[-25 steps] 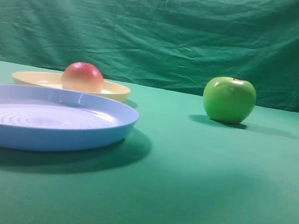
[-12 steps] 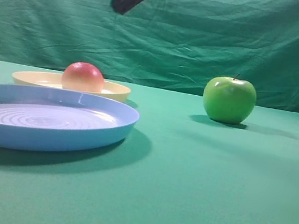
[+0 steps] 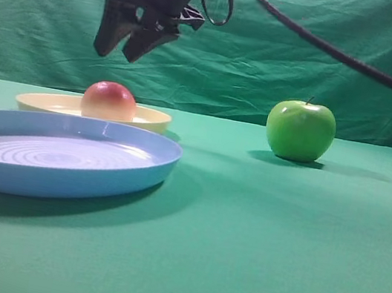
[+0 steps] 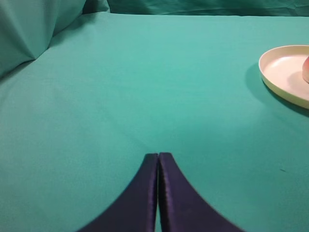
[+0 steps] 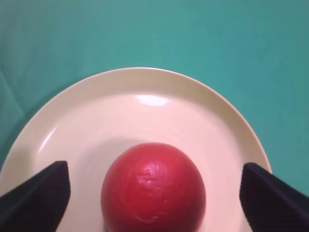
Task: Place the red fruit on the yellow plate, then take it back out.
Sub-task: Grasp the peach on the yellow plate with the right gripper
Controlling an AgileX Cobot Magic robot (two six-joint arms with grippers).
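Observation:
The red fruit (image 3: pixel 109 101) sits on the yellow plate (image 3: pixel 152 118) at the back left. My right gripper (image 3: pixel 119 49) hangs in the air right above it, open, and touches nothing. Looking down in the right wrist view, the red fruit (image 5: pixel 153 188) lies in the middle of the yellow plate (image 5: pixel 145 96), and the right gripper (image 5: pixel 153 168) has one finger far out on each side of it. In the left wrist view my left gripper (image 4: pixel 158 155) is shut and empty over bare cloth, with the yellow plate (image 4: pixel 282 72) at the far right edge.
A larger light-blue plate (image 3: pixel 139 171) lies in front of the yellow one at the near left. A green apple (image 3: pixel 300 130) stands at the back right. The right arm's cable (image 3: pixel 332 53) runs across the top. A green cloth backdrop (image 3: pixel 269 68) hangs behind.
The right arm came in from the top right, moved left and down until it was over the red fruit, and its jaws spread open. The fruit and both plates have not moved.

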